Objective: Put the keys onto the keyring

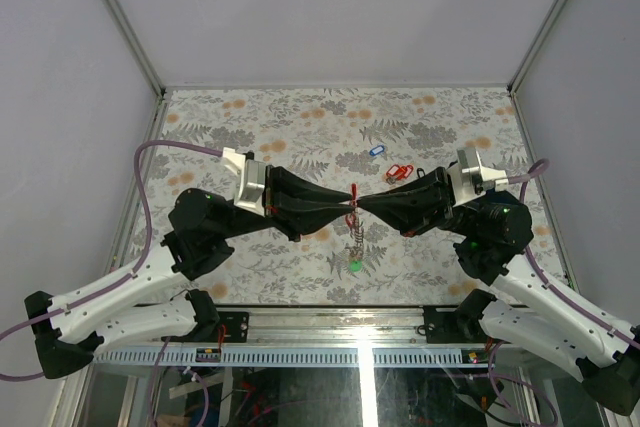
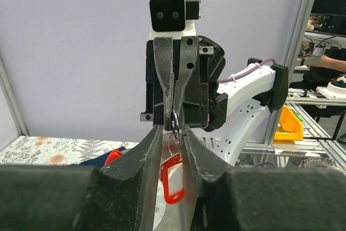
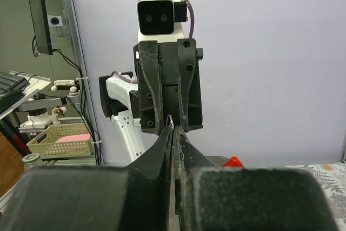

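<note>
My two grippers meet tip to tip above the middle of the table. The right gripper [image 1: 362, 203] is shut on the thin metal keyring [image 2: 174, 120], whose top edge peeks out above its tips [image 3: 172, 118]. A red tag [image 2: 173, 177] on a small loop hangs from the ring between the fingers of the left gripper [image 2: 172, 129], which are still a little open around it. Below the meeting point dangles a bunch of silvery keys [image 1: 353, 237] with a green tag [image 1: 354, 267]. A blue-tagged key [image 1: 376, 150] and red-tagged keys [image 1: 400, 172] lie on the table behind the grippers.
The table has a floral cloth [image 1: 250, 117] and grey walls on three sides. A metal rail [image 1: 330, 317] runs along the near edge by the arm bases. A dark blue thing [image 2: 92, 159] shows low in the left wrist view.
</note>
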Motion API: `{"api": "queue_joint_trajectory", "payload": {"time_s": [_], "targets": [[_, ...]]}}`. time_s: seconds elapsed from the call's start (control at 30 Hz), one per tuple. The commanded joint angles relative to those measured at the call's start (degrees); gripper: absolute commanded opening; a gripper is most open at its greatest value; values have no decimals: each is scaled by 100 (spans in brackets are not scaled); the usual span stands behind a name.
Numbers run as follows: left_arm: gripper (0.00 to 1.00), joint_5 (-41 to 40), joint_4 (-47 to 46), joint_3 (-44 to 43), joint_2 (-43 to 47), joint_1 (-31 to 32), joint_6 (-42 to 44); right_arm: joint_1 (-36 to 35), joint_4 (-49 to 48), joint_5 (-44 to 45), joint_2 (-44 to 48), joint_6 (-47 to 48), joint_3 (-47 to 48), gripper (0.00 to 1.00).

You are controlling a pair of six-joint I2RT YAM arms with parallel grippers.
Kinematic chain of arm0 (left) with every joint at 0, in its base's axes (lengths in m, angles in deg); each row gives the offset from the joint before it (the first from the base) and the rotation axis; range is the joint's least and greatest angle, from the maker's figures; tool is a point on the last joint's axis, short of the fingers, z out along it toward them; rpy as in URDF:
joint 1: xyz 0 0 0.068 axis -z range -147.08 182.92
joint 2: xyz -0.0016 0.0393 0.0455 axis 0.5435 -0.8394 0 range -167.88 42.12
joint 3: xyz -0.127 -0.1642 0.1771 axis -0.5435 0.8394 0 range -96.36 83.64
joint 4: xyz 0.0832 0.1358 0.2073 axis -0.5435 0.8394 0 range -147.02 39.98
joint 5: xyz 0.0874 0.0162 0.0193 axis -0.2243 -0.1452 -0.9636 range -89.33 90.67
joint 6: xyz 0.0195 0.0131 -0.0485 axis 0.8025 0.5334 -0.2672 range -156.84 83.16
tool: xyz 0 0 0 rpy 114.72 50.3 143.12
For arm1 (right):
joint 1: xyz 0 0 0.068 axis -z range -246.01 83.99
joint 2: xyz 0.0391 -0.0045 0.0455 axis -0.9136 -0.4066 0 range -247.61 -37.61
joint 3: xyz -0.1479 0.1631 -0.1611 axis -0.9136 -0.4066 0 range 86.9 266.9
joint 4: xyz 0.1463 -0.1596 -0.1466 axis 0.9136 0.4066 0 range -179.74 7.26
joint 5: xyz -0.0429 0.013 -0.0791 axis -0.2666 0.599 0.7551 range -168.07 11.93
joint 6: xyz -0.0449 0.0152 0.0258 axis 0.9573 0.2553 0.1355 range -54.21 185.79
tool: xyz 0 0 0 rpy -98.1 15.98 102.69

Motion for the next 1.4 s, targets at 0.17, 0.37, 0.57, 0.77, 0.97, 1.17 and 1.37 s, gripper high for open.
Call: {"api": "queue_joint_trajectory", "payload": {"time_s": [0.17,0.37,0.57,0.77,0.97,1.17,1.37], "targets": [[14,4,-38,-254,-64,29,61,44,-324,11,37,55,118,0],[14,44,33,-286,-136,37,61,47,-331,15,45,55,100,0],[0,116,130,-332,-174,54,76,43,-316,37,57,68,92,0],[0,144,884,-627,-146,53,389,42,-110,56,102,208,75,0],[0,10,1666,-887,56,49,776,42,824,29,347,892,237,26],[0,-32,2768,-1288,193,49,1238,43,3153,-288,527,2292,1053,37],[0,25,4441,-2186,-177,54,1607,44,5303,-613,206,3209,2003,39]]}}
